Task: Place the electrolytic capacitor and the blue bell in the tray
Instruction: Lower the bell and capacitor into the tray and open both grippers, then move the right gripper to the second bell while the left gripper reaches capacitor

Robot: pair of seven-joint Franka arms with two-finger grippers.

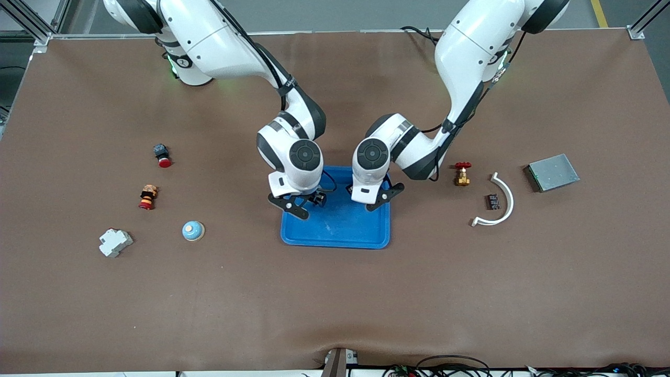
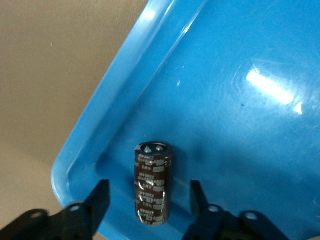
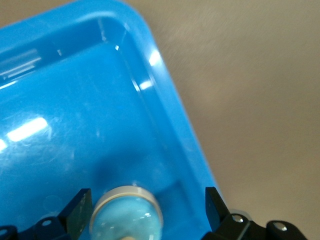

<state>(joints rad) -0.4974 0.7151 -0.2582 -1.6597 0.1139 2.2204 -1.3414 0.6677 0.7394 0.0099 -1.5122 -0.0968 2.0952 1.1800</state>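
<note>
Tray (image 1: 340, 230), bright blue, lies at the table's middle in the front view, with both grippers low over its half farther from the camera: the right gripper (image 1: 303, 204) toward the right arm's end, the left gripper (image 1: 384, 198) toward the left arm's end. Bare brown table surrounds the tray's rim. A second blue bell (image 1: 193, 231) sits well apart from the tray toward the right arm's end; a red-handled valve (image 1: 462, 174) and a white curved strip (image 1: 500, 201) lie toward the left arm's end.

In the left wrist view the electrolytic capacitor (image 2: 152, 185) lies in the tray (image 2: 240, 125) near a rounded corner, between spread fingers (image 2: 97, 202) that do not touch it.

In the right wrist view the blue bell (image 3: 127, 215) rests in the tray (image 3: 75, 130) close to the rim, between parted fingers (image 3: 80, 207), released.
</note>
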